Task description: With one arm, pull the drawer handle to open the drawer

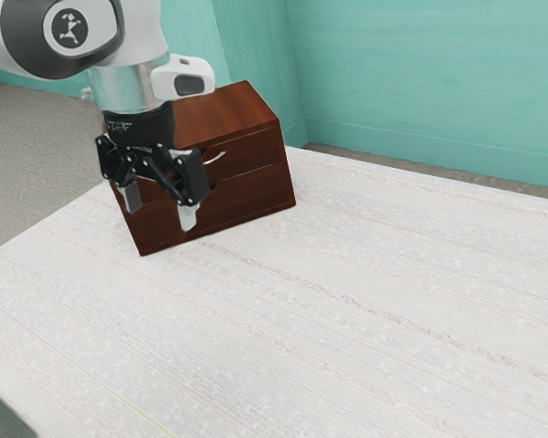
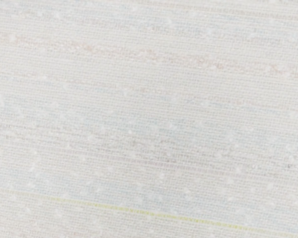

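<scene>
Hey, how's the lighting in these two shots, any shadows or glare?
Exterior view: soft, even light, no glare; the dark brown wooden drawer box has a brighter top than front. Wrist view: the white textured table looks flat and shadowless.

Exterior camera looks down from the side across the table (image 1: 365, 301); wrist camera faces down, close on the same tabletop.

The little drawer box (image 1: 247, 128) is dark red-brown wood, smooth and a bit shiny. Its thin handle (image 1: 217, 159) looks like pale metal. The table's surface is whitish woven cloth with fine lines, dull and not shiny. The gripper (image 1: 160, 210) is matt black. The arm (image 1: 64, 36) is smooth and white.
</scene>
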